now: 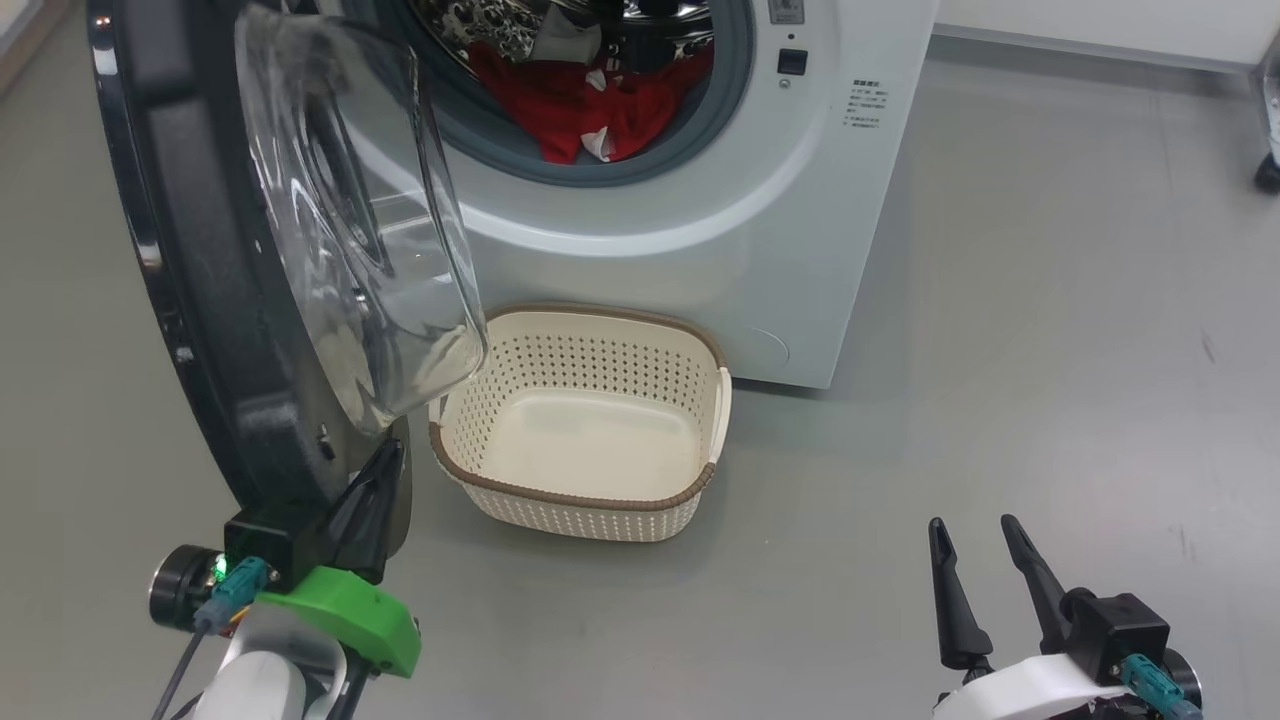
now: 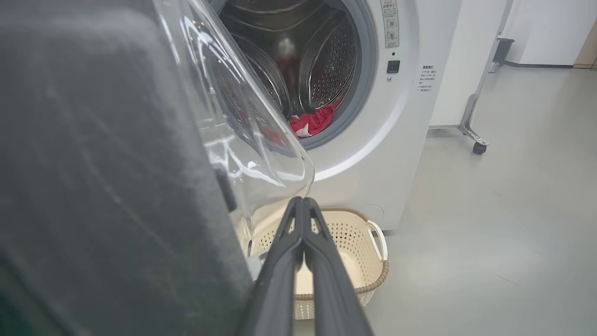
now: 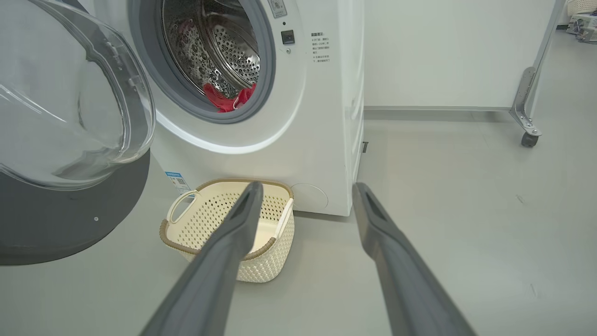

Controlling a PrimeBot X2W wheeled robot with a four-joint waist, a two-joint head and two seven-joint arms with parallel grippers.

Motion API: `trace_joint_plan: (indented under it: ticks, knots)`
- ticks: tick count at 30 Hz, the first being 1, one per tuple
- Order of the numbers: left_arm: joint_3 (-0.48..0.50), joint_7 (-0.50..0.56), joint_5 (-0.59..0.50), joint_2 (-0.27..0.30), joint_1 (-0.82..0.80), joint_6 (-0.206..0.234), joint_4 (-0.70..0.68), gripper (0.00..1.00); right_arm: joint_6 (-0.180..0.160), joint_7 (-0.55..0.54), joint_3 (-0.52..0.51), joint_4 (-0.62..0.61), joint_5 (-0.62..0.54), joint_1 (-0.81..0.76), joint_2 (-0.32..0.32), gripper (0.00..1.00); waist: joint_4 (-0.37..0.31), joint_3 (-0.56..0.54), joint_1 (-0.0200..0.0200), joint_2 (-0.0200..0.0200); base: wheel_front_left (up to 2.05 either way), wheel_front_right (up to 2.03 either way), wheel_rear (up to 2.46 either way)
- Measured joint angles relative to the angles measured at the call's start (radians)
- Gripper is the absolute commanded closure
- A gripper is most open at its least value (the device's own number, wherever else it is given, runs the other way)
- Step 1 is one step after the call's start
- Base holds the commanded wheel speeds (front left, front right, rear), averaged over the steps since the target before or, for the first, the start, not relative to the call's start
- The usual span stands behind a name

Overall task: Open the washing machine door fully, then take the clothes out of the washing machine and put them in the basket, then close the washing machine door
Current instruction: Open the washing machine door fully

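While the washing machine door (image 1: 190, 260) stands swung out on your left, its top is cut off by the head view's upper edge. Its clear glass bowl (image 1: 350, 230) overlaps the basket (image 1: 600, 360) at the left corner, so you see that corner only through glass.

The basket sits on the floor (image 1: 1000, 350) just in front of the washing machine (image 1: 700, 230), with nothing in the part you can see.

The clothes (image 1: 600, 110) lie in the bottom of the drum (image 3: 224, 51), with red fabric spilling onto the grey seal (image 1: 730, 110). A speckled area runs off the top of the head view, so you cannot tell how much of it there is.

Your left gripper (image 1: 393, 450) has its fingers pressed together with nothing between them. It sits right at the door's lower edge, and you cannot tell whether it touches the door. In the left wrist view the door's dark face is a blur across the left side.

Your right gripper (image 1: 972, 522) is spread wide and empty, low on the right and well apart from the basket.
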State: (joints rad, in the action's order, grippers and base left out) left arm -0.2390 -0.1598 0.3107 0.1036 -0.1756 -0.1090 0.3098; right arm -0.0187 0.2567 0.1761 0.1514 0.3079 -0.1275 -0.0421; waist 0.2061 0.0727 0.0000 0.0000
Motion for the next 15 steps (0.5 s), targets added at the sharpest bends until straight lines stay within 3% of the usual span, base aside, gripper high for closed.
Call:
trace_joint_plan:
  ticks: [15]
  knots:
    - [0.097, -0.028, 0.053, 0.019, -0.016, 0.022, 0.029, 1.0, -0.003, 0.0, 0.016, 0.015, 0.01, 0.019, 0.0, 0.0, 0.107, 0.026, 0.0, 0.0, 0.0, 0.0, 0.0]
